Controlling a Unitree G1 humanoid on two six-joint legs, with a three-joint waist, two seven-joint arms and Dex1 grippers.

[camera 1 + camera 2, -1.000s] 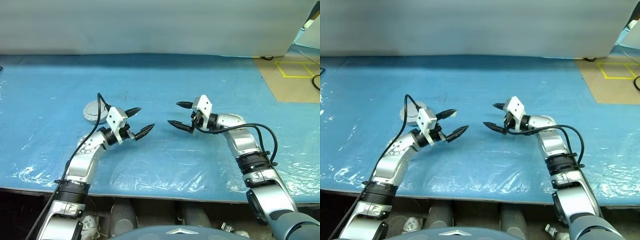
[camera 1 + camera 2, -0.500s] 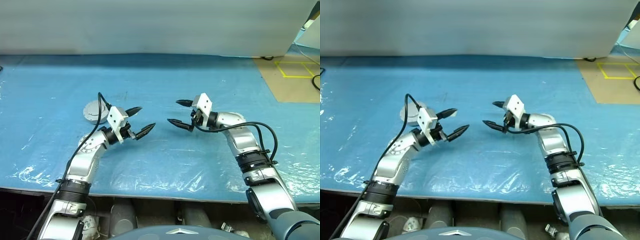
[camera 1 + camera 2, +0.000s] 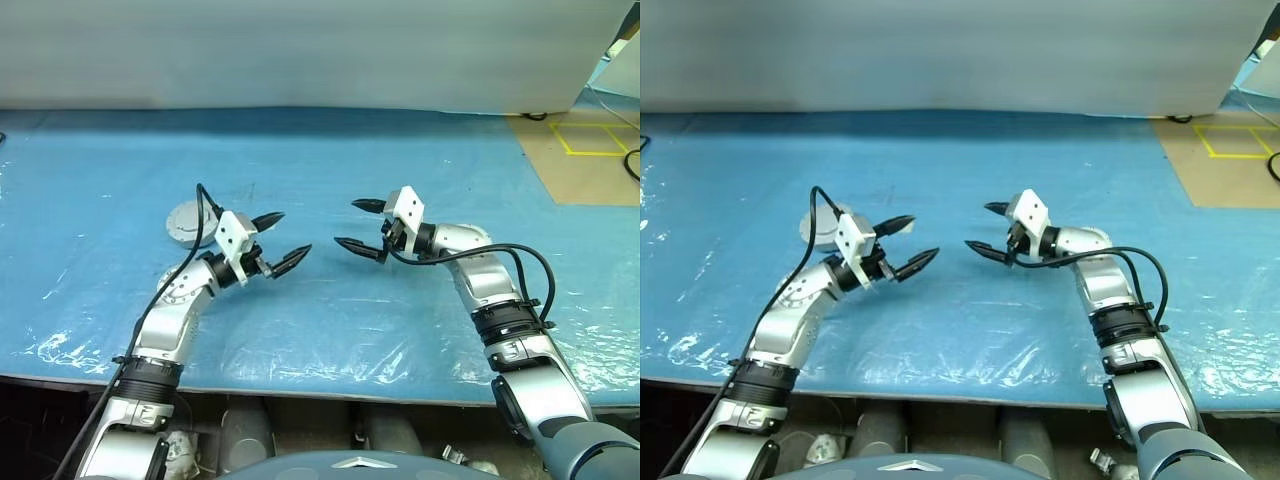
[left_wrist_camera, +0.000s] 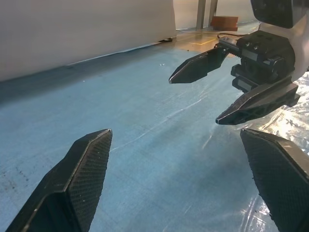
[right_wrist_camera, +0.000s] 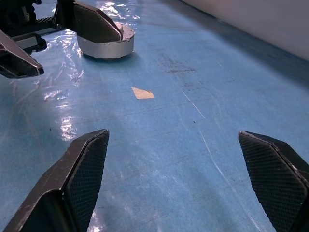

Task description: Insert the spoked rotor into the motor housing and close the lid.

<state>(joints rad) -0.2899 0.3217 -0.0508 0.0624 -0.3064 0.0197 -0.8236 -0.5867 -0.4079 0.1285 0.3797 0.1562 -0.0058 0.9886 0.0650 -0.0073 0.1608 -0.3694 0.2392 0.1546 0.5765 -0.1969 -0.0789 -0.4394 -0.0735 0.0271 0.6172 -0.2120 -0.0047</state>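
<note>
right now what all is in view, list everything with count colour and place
motor housing: one, light grey, round, on the table behind the left gripper, partly hidden by its arm
table cover: one, blue, shiny plastic film over its near part
scrap: one, small, pale, flat on the cover, near the housing
wall panel: one, pale grey, along the table's far edge
floor marking: yellow lines on tan floor, far right
left gripper: one, black fingers, open, empty
right gripper: one, black fingers, open, empty, facing the left one
</note>
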